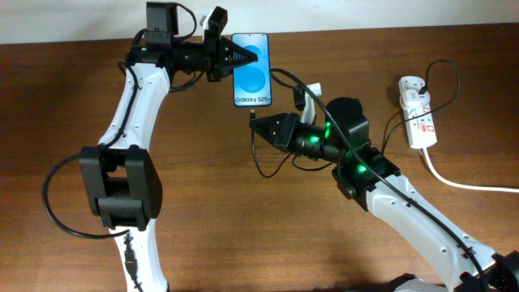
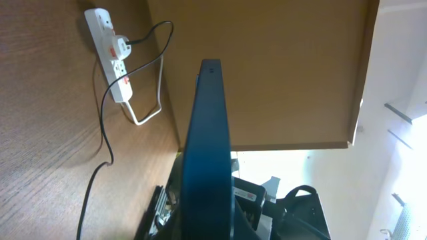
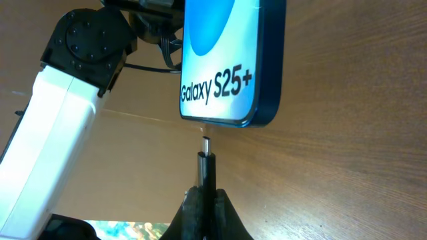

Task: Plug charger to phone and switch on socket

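The phone [image 1: 251,71] has a bright blue screen reading "Galaxy S25+" and is held up above the back middle of the table. My left gripper [image 1: 237,57] is shut on its left side; the left wrist view shows the phone [image 2: 208,147] edge-on between the jaws. My right gripper [image 3: 205,193] is shut on the charger plug [image 3: 205,162], whose tip sits just short of the phone's bottom edge [image 3: 230,87]. The black charger cable [image 1: 284,77] runs toward the white socket [image 1: 417,113] at the right. The socket's switch state is not readable.
A thick white cord [image 1: 462,182] leaves the socket toward the right edge. A loop of black cable [image 1: 263,166] hangs below my right gripper. The socket also shows in the left wrist view [image 2: 112,57] with an adapter plugged in.
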Controlling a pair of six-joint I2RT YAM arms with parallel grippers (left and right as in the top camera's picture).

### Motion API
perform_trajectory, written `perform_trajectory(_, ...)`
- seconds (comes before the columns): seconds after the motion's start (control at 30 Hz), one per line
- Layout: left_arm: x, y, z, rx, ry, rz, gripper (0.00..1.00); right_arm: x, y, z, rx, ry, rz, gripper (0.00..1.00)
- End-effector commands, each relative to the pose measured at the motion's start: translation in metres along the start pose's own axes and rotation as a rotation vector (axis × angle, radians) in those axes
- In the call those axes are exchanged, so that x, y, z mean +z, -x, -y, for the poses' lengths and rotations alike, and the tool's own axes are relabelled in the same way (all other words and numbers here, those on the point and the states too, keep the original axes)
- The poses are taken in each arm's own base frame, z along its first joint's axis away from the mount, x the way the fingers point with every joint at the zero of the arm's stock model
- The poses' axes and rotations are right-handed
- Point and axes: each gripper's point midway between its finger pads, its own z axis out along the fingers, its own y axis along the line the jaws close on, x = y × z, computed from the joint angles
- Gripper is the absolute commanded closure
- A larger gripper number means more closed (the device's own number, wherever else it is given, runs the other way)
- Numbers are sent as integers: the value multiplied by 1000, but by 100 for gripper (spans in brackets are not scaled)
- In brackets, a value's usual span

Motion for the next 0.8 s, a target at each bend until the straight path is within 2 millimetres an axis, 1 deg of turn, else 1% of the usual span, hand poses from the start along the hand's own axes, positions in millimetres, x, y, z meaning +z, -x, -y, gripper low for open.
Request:
perform_trajectory(0.0,0,-7,30,51,-38,-27,100,0,7,-4,-34,14,23,96)
perform_trajectory(0.13,0,-8,31,51,-40,-29,100,1,8,-4,-36,14,28,96)
perform_trajectory(0.23,0,-7,30,51,-40,-29,100,5,1,1,-19,19,-15,96)
perform_trajectory(0.47,0,-8,31,51,-40,-29,100,5,-2,-1,-42,30,-33,96)
perform_trajectory(0.57,0,-8,31,51,-43,-31,100,1,3,2,-36,35,-35,96)
perform_trajectory(0.6,0,-8,31,52,-43,-31,100,0,5,-1,-47,52,-35,96)
perform_trajectory(0.67,0,-8,31,51,-43,-31,100,-1,6,-3,-53,59,-33,96)
perform_trajectory(0.77,0,-8,31,51,-43,-31,100,1,6,0,-47,52,-33,96)
